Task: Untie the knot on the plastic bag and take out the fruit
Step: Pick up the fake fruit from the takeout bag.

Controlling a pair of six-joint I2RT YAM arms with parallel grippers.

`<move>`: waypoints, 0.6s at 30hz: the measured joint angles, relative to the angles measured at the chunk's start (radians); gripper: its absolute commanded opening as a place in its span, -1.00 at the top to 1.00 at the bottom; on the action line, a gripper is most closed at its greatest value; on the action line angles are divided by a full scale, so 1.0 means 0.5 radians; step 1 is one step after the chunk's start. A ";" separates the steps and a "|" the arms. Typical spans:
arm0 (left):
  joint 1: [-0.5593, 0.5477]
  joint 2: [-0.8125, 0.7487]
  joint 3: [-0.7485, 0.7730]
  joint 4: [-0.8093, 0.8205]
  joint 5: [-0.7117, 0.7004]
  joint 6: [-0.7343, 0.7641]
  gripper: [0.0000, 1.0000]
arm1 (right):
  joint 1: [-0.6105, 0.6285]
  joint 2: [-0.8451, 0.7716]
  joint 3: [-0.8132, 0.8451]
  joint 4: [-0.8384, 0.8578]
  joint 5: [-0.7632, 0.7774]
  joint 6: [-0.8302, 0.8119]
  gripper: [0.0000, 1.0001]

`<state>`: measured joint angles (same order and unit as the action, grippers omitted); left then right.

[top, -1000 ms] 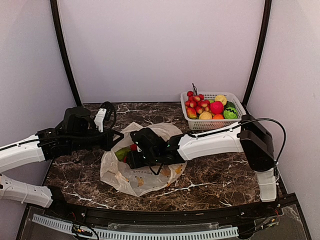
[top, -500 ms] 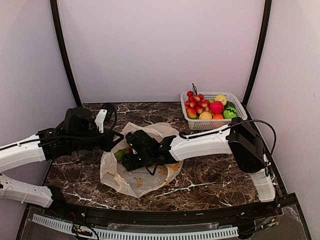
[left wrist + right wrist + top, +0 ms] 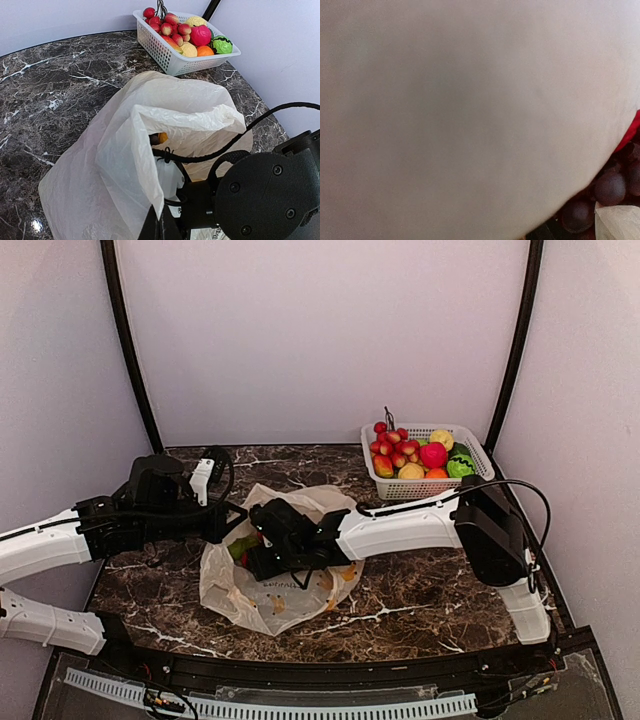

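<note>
**Left gripper [image 3: 160,227] clamped on the rim of the plastic bag [image 3: 270,602]; right gripper [image 3: 252,560] inside the bag's open mouth.**

The left jaws pinch a fold of cream film and hold it raised. The right gripper's fingertips are buried in the bag and its wrist view is almost wholly veiled by film, so their state cannot be told. Green and red fruit [image 3: 240,545] shows in the mouth, beside dark purple grapes [image 3: 609,187]. The bag lies left of centre on the marble table [image 3: 420,590]. A filled white basket [image 3: 420,487] stands close behind the bag, at the back right.
</note>
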<state>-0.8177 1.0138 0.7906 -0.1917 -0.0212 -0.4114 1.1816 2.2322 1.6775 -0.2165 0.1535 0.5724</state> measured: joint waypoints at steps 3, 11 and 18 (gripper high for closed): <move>0.000 0.000 0.000 0.000 0.000 0.000 0.99 | 0.000 0.000 0.000 0.002 -0.001 -0.021 -0.12; 0.000 0.002 0.000 -0.002 -0.007 -0.001 0.99 | 0.000 -0.029 -0.038 0.047 -0.030 -0.098 -0.09; 0.000 0.007 0.014 -0.014 -0.039 -0.002 0.98 | 0.000 -0.253 -0.167 0.086 -0.032 -0.186 -0.08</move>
<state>-0.8177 1.0172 0.7979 -0.1986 -0.0406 -0.4122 1.1816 2.1056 1.5940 -0.1734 0.1375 0.4793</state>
